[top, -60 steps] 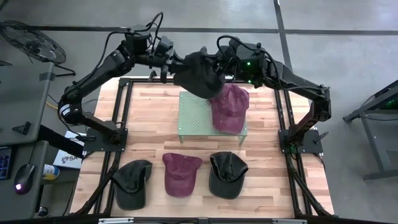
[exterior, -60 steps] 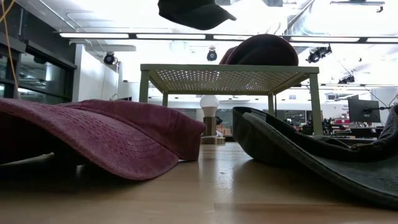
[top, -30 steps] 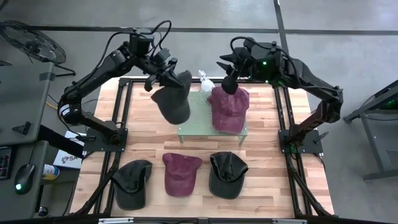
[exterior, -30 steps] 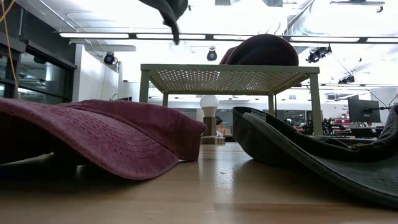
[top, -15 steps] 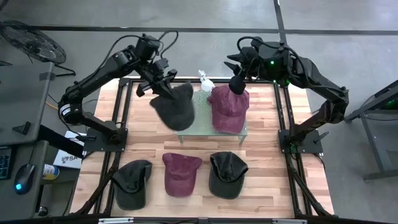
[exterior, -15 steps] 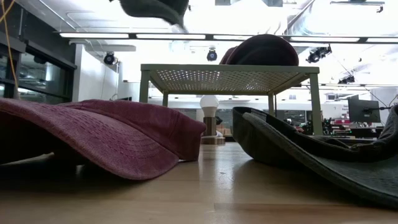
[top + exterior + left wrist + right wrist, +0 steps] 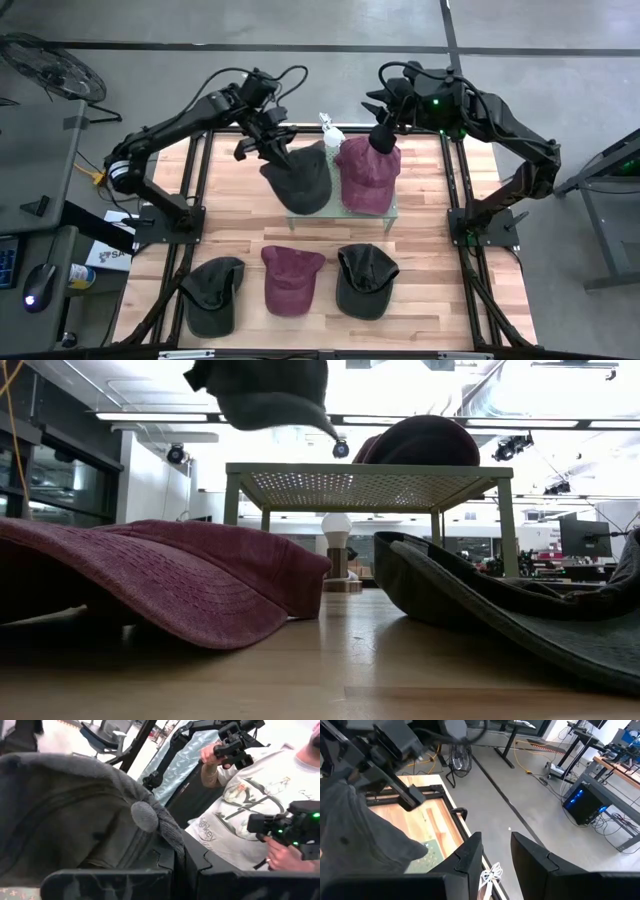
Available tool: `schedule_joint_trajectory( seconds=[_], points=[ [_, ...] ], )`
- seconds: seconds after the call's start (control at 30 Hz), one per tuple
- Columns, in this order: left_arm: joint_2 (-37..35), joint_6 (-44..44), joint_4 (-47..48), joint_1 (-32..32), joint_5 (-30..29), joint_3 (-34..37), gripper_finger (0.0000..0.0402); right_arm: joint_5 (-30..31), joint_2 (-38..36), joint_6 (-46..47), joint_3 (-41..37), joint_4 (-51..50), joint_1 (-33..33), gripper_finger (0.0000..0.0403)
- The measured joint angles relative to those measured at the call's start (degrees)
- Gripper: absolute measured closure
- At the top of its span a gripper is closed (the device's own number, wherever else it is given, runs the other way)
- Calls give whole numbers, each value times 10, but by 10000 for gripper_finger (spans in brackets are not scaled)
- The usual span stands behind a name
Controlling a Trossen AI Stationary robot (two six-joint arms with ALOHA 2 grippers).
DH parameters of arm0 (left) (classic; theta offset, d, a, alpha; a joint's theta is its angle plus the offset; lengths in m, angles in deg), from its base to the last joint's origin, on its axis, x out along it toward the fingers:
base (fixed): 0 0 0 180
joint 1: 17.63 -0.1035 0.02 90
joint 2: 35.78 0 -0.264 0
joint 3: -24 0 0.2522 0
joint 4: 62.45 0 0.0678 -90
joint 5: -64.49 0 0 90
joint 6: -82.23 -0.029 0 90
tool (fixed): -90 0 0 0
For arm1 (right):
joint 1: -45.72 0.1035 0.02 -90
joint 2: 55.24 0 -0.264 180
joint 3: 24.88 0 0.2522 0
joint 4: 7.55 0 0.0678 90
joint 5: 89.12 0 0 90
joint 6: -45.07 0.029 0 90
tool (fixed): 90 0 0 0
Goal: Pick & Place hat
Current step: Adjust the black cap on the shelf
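I have the left gripper clamped shut on the dark hat, which hangs just above the free left half of the green stand, beside the maroon hat already there. I want to lower it gently, crown up, and clear of its neighbour before letting go. The right gripper hovers over the maroon hat, partly open and empty.

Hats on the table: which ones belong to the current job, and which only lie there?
In the job: dark grey hat held by left gripper; green stand; maroon hat on it.
Lying about: three hats in front; right gripper, empty.
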Motion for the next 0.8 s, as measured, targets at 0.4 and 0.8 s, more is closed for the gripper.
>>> schedule_joint_trajectory(
  seconds=[0.4,0.8],
  points=[
    [74,-29,-16,0,3,0,402,0,0,1,0,-2,0,306],
    [108,-26,-21,-12,-105,0,401,0,0,1,0,-12,0,306]
  ],
)
